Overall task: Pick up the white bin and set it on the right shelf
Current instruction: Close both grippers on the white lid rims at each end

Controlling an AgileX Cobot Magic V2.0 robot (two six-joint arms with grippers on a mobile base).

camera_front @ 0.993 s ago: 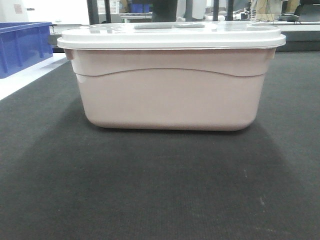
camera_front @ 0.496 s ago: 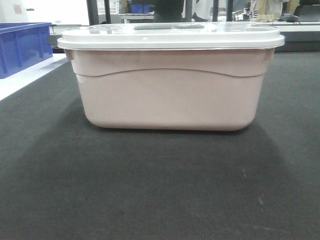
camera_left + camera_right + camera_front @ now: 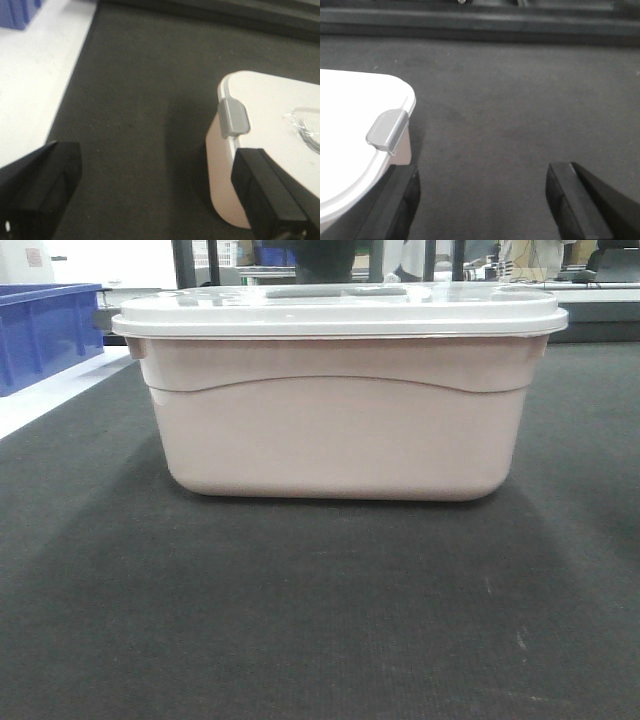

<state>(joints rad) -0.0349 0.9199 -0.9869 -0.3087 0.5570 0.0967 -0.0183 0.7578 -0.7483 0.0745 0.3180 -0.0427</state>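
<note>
The task stands at the approach: the white bin (image 3: 335, 430) sits squarely on the dark counter (image 3: 320, 630), lid on, not yet lifted, and nothing is gripped. The left fingers (image 3: 265, 195) are spread wide apart at the bin's left end, one over the lid's edge just in front of the grey latch (image 3: 234, 117) and the other well out over bare counter. The right fingers (image 3: 580, 205) are likewise spread and empty, one just beside the bin's right end below its latch and the other out over the counter; whether either inner finger touches the bin cannot be told. The next move probably calls for both arms to settle at matching height and press or hook under the rim at the two ends together, since a tub this broad looks too wide for one arm. An uneven squeeze could tilt it or pop a latch. The right shelf is not plainly in any view, so the carry path cannot be judged. A blue bin (image 3: 45, 335) stands off to the left beyond a pale strip (image 3: 30, 90), well apart from the white bin and clear of both arms. The counter close around the white bin shows nothing else in the way.
</note>
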